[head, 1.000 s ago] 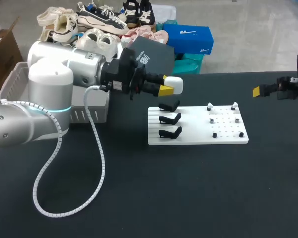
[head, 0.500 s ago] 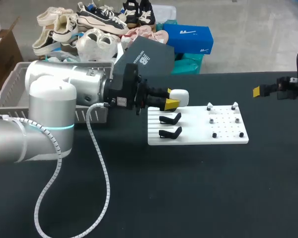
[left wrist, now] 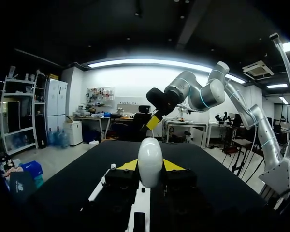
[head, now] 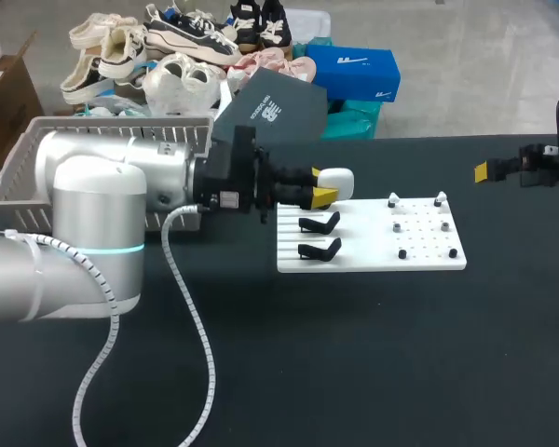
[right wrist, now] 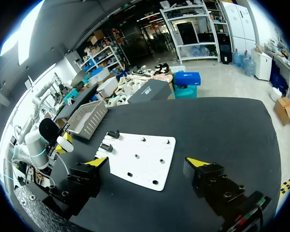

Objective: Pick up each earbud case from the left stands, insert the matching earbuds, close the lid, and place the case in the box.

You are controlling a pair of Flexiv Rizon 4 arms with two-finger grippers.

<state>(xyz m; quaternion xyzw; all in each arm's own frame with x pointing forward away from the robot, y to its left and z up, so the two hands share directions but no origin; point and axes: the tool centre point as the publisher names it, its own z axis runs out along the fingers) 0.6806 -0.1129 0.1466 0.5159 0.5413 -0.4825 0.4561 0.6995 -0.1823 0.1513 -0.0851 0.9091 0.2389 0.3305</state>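
Silver-grey left arm [head: 102, 177] with a teal ring, coiled white cable [head: 205, 349], black wrist, yellow-tipped jaws.

Black worktop [head: 354, 372], matte, plain dark cover across the whole surface. One white board [head: 363, 244] lies flat on it, a bit right of middle and nearer the far edge than the near one. Board is rectangular, long sides roughly parallel to the worktop's far edge. Its left part has thin straight grooves [head: 287, 244] running along its length. Its right part has small dark pegs [head: 402, 253] in a loose grid, upright and apart from each other.
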